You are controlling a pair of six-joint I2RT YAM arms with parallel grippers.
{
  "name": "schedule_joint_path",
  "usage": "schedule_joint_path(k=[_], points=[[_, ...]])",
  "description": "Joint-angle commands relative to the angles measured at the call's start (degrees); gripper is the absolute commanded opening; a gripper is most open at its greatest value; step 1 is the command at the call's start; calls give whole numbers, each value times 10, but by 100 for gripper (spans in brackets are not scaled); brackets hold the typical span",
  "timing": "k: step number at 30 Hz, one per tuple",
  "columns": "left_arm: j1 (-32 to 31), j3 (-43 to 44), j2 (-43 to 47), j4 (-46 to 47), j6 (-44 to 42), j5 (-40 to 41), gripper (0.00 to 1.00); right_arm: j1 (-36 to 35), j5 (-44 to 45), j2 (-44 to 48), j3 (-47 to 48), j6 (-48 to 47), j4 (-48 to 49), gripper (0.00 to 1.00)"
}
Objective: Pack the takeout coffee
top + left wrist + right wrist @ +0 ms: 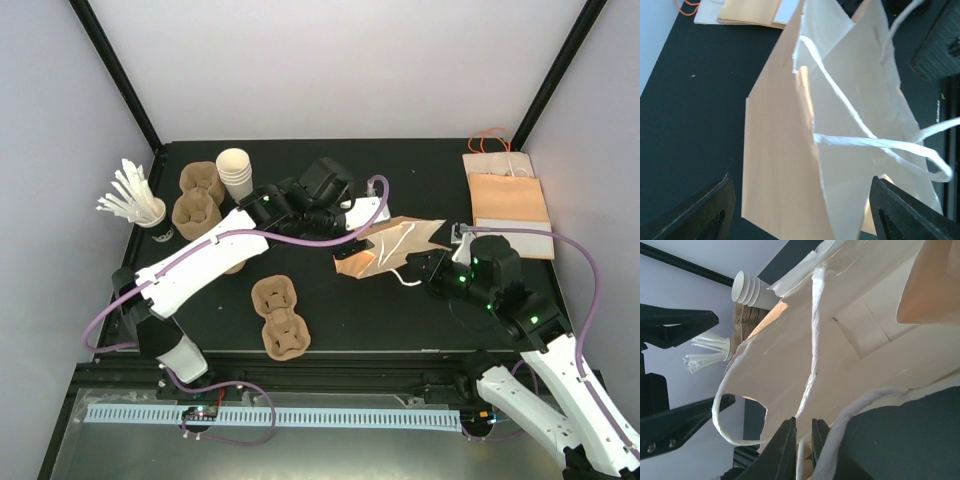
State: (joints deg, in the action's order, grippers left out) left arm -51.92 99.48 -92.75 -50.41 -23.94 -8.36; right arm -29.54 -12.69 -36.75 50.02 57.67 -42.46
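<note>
The right claw (803, 426) is pinched narrow on the rim of the brown paper bag (395, 245), beside a white handle, above the black surface (400, 310). The left claw (801, 179) stands wide at the bag's open mouth, gripping nothing. The coffee cups are stacked at the back left of the table.

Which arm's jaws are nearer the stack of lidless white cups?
Left. The left gripper, jaws open, is right of the cup stack at the paper bag's mouth. The right gripper, jaws shut on the bag's edge, lies at the bag's right side.
</note>
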Motion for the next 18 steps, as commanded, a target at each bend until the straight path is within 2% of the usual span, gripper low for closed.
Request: schedule_joint_path(k=[1,10,15,18], points=[[-9,-12,24,27,-24,-35,77,1,3,0,16,-11,0,12],[-26,8,-23,48,-10,-9,74,1,-2,-1,21,-9,0,12],[-27,20,-41,126,47,17,60,1,-9,5,15,-8,-6,12],[-27,19,-39,183,98,-6,57,1,-5,12,-1,-6,-16,12]])
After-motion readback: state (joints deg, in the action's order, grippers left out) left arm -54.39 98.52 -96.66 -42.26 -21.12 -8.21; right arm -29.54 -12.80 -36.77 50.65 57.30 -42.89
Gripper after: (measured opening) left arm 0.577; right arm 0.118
